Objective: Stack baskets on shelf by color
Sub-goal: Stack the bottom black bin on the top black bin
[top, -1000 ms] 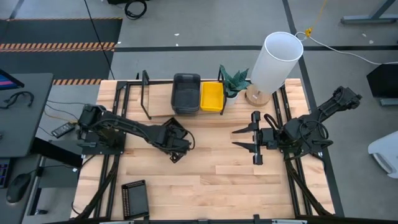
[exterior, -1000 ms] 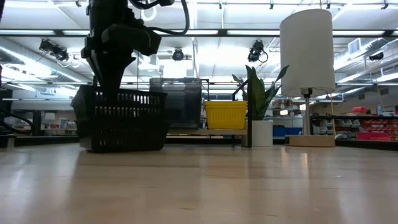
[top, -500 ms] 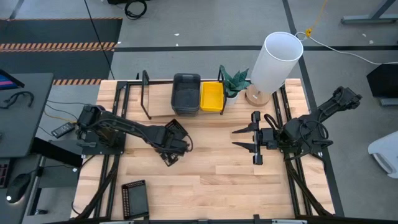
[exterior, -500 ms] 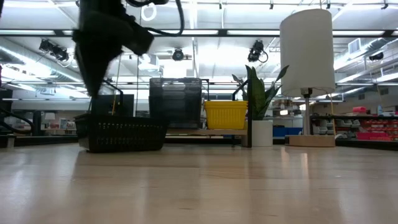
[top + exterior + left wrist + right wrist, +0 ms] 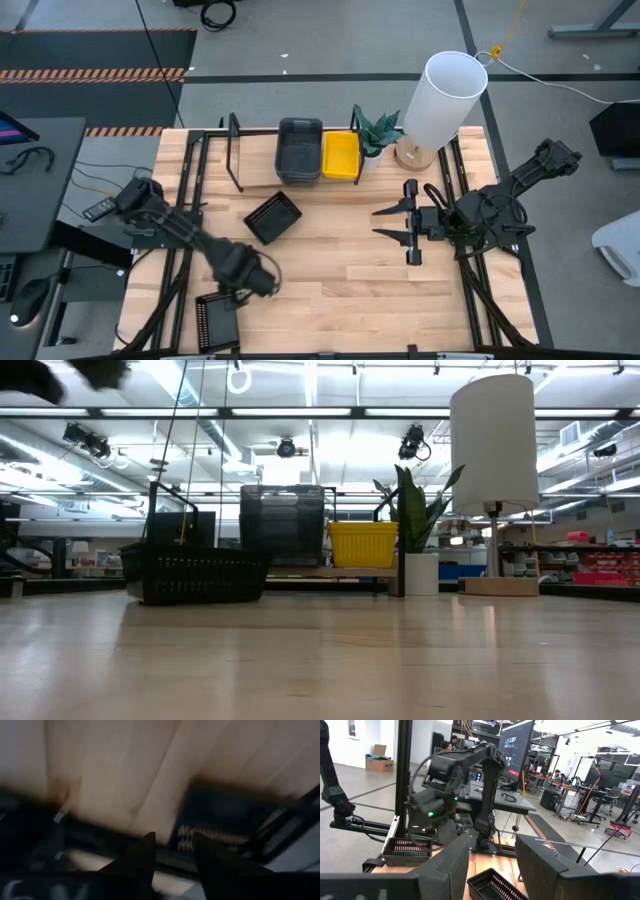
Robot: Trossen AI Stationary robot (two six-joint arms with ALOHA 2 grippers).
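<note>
Wooden surface [image 5: 340, 270] carries a black slatted basket [image 5: 272, 217], skewed; left claw [image 5: 262, 285] empty, fingers parted, right claw [image 5: 392, 223] partly open.

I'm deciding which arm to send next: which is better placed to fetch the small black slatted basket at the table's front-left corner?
The left. Its gripper hangs just above the black slatted plastic basket at the front-left corner, fingers open. The right gripper waits open across the wooden tabletop, far from it.
</note>
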